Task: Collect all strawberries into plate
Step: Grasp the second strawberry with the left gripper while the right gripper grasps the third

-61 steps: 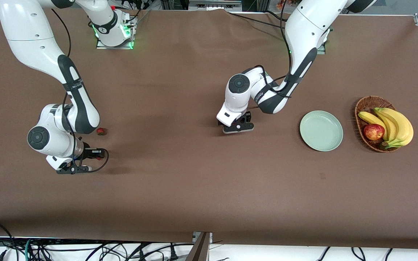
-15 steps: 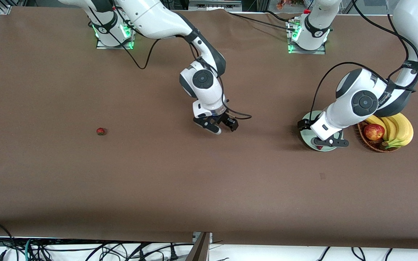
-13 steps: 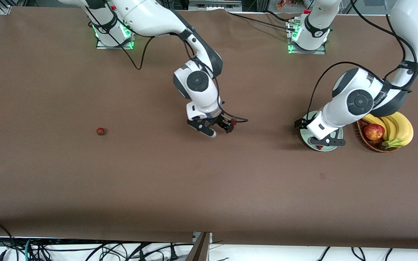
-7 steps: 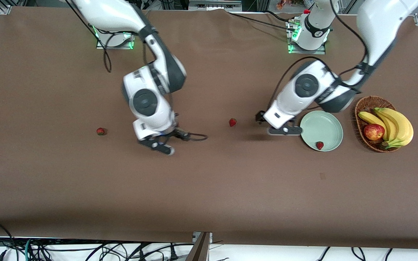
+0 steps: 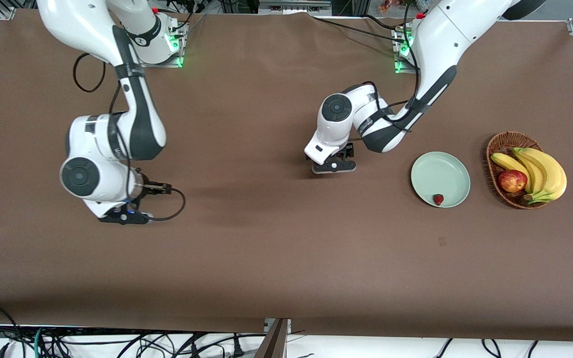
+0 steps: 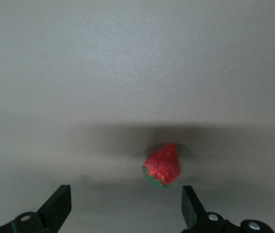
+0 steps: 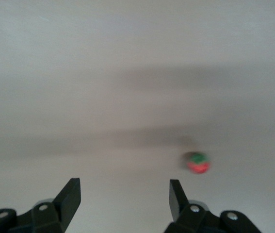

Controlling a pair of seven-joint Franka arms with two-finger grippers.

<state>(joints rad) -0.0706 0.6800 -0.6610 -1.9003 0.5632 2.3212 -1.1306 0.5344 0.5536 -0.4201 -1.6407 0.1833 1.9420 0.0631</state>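
One strawberry [image 5: 438, 200] lies in the pale green plate [image 5: 440, 171], at the rim nearest the front camera. My left gripper [image 5: 334, 166] hangs low over the middle of the table and hides a second berry in the front view. In the left wrist view this strawberry [image 6: 162, 165] lies on the cloth just ahead of the open left gripper [image 6: 125, 194]. My right gripper [image 5: 123, 217] is over the table toward the right arm's end. The right gripper [image 7: 124, 188] is open and empty, with a strawberry [image 7: 197, 162] on the cloth ahead of it and off to one side.
A brown wicker basket [image 5: 503, 138] with bananas [image 5: 545, 171] and a red-yellow apple [image 5: 512, 180] stands beside the plate at the left arm's end. Brown cloth covers the whole table.
The left gripper has swung from beside the plate to over the mid-table strawberry. The right arm has moved toward its own end of the table, over the strawberry there. Both grippers stayed open.
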